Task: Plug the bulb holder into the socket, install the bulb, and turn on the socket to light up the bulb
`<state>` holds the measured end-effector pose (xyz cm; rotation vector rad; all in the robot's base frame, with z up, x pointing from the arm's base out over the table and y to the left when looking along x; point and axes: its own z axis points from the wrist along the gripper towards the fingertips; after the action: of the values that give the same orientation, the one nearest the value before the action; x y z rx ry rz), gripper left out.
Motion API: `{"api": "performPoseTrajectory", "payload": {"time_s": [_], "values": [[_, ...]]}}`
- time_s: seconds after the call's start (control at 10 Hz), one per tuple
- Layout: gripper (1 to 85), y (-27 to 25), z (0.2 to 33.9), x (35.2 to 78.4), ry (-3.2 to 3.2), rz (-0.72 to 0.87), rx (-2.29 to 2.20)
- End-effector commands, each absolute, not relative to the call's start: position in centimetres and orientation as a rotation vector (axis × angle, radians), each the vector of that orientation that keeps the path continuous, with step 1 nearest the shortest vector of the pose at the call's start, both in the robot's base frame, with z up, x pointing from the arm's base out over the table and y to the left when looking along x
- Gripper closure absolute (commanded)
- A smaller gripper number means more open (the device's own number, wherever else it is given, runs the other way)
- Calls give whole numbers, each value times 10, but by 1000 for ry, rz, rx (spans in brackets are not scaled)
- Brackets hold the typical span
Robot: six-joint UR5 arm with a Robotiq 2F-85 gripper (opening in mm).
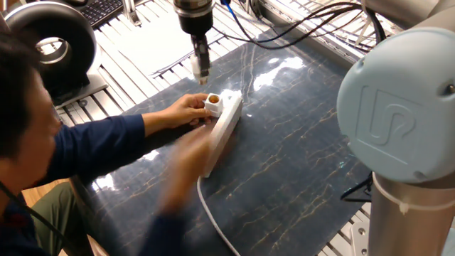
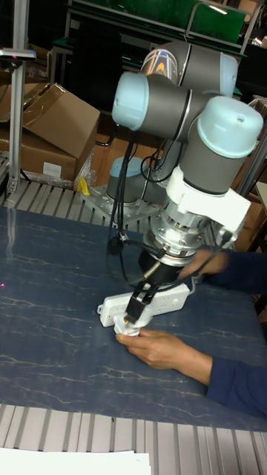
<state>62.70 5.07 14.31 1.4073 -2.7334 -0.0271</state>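
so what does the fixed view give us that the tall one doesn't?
Fixed view only: the holder's orange opening facing up, the socket's cable trailing off, and clear air between the gripper and the holder. Tall view only: the arm's upper joints and cardboard boxes behind the table. Both: the holder seated at the socket's end, a person's hand steadying it, gripper above. Bulb visible in both.

White socket, dark marbled table
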Motion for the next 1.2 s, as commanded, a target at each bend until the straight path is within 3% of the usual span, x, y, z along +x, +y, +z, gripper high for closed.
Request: {"api": "performPoseTrajectory", "payload": {"time_s": [0.0, 0.3, 0.4, 0.5, 0.6, 0.8, 1.1], "values": [[847, 66, 151, 613, -2902, -77, 894], [847, 84, 155, 611, -2991, -105, 416], [847, 81, 154, 613, -2991, -86, 475], [847, 44, 154, 636, -2863, 123, 1118], [847, 35, 153, 661, -2565, 228, 1725], [847, 49, 154, 678, -2039, 240, 2318], [847, 57, 156, 645, -2446, 91, 1883]]}}
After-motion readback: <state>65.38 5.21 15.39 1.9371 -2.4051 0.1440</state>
